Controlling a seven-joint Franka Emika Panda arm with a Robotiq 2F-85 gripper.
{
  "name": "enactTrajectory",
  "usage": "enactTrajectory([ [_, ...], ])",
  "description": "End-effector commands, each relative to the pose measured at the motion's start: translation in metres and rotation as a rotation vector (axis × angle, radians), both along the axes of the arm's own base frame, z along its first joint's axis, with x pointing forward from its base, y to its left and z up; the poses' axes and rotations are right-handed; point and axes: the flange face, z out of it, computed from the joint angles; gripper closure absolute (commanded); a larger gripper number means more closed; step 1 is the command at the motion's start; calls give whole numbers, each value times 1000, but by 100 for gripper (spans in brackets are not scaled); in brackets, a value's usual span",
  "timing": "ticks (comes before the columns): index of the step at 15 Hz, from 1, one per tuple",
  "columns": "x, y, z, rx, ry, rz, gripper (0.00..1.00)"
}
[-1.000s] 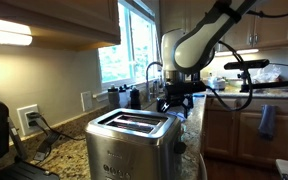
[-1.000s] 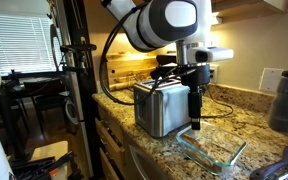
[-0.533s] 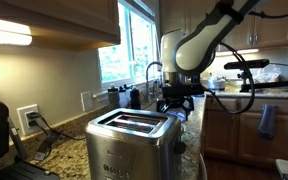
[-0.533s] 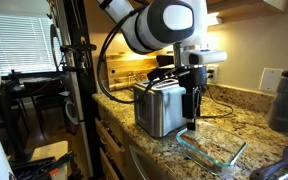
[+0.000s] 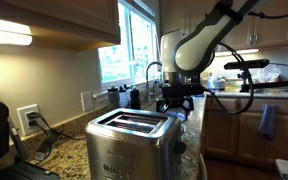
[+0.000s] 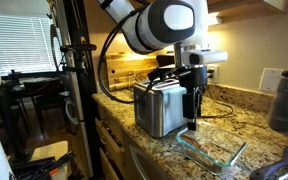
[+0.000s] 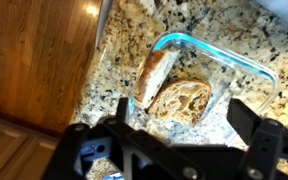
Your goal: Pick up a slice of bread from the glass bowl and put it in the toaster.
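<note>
Two slices sit in the glass bowl (image 7: 254, 75) in the wrist view, a tilted slice (image 7: 156, 75) at ten o'clock of the flatter slice of bread (image 7: 187, 100). The gripper (image 7: 174, 145) hangs above the bowl, jaws wide apart and empty. In an exterior view the toaster (image 6: 159, 108) stands at the bowl's ten o'clock on the counter (image 6: 246, 100).

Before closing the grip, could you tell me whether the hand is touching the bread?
Apart. In an exterior view the hand hangs above the glass bowl; in the wrist view its fingers stand clear of the bread.
</note>
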Motion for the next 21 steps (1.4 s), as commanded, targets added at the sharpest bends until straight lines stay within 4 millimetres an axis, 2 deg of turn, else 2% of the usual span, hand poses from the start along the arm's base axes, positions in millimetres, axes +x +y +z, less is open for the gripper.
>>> enactTrajectory([
  [1, 4, -8, -2, -4, -21, -61, 0],
  [12, 12, -31, -13, 23, -24, -215, 0],
  [21, 22, -34, -19, 42, -15, -282, 0],
])
